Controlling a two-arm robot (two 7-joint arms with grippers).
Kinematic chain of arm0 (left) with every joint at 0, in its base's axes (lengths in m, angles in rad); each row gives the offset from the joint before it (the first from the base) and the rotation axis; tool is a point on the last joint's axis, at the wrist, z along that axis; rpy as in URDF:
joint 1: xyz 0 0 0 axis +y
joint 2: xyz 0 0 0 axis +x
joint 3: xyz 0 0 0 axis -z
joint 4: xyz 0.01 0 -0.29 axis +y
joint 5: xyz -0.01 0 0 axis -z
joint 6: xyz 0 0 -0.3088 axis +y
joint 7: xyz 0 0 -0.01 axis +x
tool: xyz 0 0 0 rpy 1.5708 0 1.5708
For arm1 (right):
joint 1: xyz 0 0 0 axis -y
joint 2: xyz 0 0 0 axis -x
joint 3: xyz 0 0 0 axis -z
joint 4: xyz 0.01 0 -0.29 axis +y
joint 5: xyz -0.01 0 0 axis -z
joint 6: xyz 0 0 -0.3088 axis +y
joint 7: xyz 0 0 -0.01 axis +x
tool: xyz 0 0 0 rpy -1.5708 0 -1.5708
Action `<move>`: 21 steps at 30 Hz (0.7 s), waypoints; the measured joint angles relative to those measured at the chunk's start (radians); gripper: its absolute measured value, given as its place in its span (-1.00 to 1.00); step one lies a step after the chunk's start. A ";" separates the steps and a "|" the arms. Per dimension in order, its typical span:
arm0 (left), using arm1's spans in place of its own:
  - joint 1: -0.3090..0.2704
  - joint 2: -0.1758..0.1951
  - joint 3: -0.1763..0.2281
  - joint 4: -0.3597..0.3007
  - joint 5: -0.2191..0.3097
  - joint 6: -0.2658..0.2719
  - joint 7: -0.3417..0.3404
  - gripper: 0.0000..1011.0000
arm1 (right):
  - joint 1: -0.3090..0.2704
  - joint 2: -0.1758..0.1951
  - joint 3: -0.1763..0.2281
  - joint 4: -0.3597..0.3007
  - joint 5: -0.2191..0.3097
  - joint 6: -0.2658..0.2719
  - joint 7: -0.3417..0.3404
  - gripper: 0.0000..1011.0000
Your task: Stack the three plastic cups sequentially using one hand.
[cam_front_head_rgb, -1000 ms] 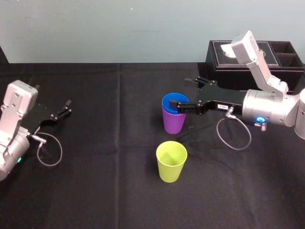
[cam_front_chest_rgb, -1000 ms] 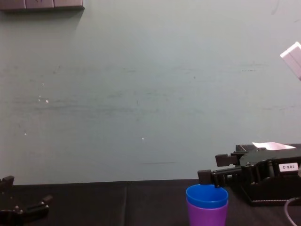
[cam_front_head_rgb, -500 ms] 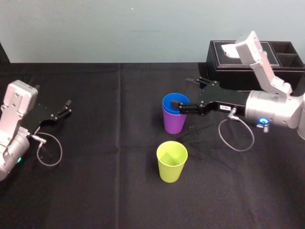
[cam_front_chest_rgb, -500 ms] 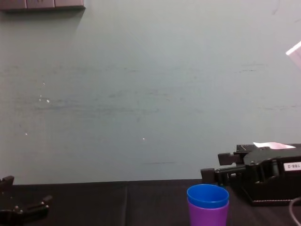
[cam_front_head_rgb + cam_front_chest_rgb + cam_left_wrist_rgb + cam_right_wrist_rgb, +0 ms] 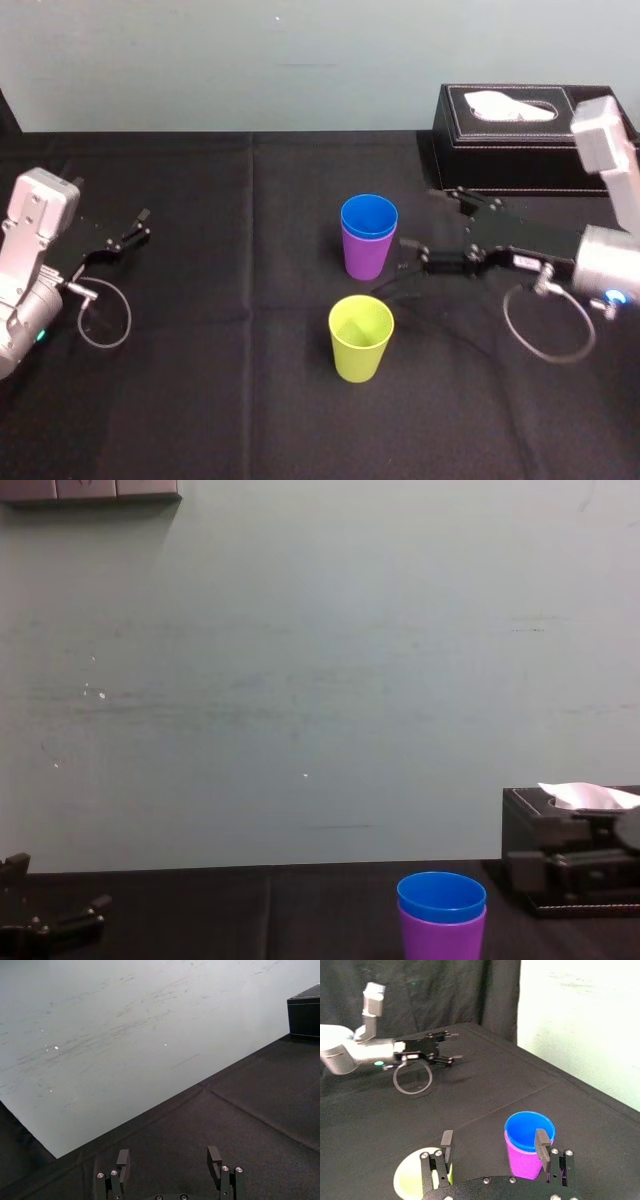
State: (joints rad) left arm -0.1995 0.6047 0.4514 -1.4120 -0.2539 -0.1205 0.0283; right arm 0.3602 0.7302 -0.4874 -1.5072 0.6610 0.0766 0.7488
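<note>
Two cups nested, one left to stack.
The blue cup (image 5: 368, 214) sits inside the purple cup (image 5: 364, 258) near the middle of the bench (image 5: 200, 400). The yellow-green cup (image 5: 361, 338) stands alone just in front of them, apart and not yet stacked. The right gripper (image 5: 422, 220) hovers just right of the pair, jaws open and empty. The left gripper (image 5: 132, 230) is parked at the bench's left side, jaws also open. The task looks roughly two-thirds done.

Black table (image 5: 200, 390) bears purple cup (image 5: 364, 260), yellow-green cup (image 5: 360, 348), box (image 5: 500, 155).
</note>
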 joint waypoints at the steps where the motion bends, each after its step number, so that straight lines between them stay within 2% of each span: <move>1: 0.000 0.000 0.000 0.000 0.000 0.000 0.000 1.00 | -0.012 0.010 0.004 -0.011 0.003 -0.007 0.001 0.99; 6: 0.000 0.000 0.000 0.000 0.000 0.000 0.000 1.00 | -0.086 0.073 0.026 -0.077 0.020 -0.043 0.020 0.99; 11: 0.000 0.000 0.000 0.000 0.000 0.000 0.000 1.00 | -0.141 0.117 0.035 -0.114 0.034 -0.058 0.039 0.99; 16: 0.000 0.000 0.000 0.000 0.000 0.000 0.000 1.00 | -0.171 0.137 0.031 -0.124 0.035 -0.061 0.049 0.99; 21: 0.000 0.000 0.000 0.000 0.000 0.000 0.000 1.00 | -0.183 0.138 0.013 -0.118 0.018 -0.060 0.055 0.99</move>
State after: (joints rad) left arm -0.1995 0.6047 0.4514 -1.4120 -0.2539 -0.1205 0.0283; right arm 0.1771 0.8682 -0.4745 -1.6251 0.6793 0.0165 0.8038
